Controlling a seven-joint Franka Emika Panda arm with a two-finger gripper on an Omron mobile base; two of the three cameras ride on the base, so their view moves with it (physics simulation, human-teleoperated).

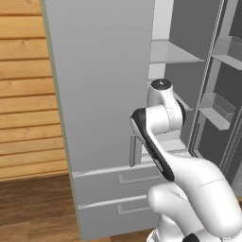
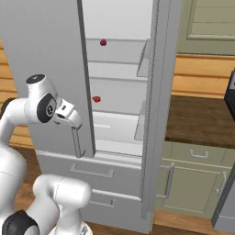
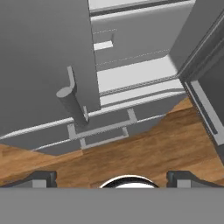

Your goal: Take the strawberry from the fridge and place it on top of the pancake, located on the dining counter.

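Landmark: the tall light grey double-door fridge [image 2: 119, 114]. Its right door is swung wide open and its left door [image 1: 101, 85] is shut, with a grey vertical bar handle [image 2: 76, 142] at that door's lower inner edge.

Two small dark red items sit inside the fridge. One lies on an upper shelf near the left door's edge [image 2: 103, 42]; the other lies on the shelf below, also close to that edge [image 2: 96, 98]. At this size I cannot tell which is the small dark red roundish strawberry; the lower one looks slightly flatter.

The white arm's two-finger gripper [image 3: 111, 177] is outside the fridge, in front of the closed left door and low, at about the height of the bar handle. Its fingertips stand far apart with nothing between them. The hand camera looks down at the handle, the two lower drawers [image 3: 105, 131] and the wooden floor.

Both berries are therefore above the gripper and further in, inside the open right half of the fridge.

Step in hand, as I judge it: the reach for the left door's bar handle. To do the later reach into the fridge well:
- Lift the hand and swing it right, clear of the left door's edge and handle.
- Enter level, above the chosen shelf.
- Keep the fingers wide until they straddle the berry.
- Close gently, since the fruit is tiny and could roll away.
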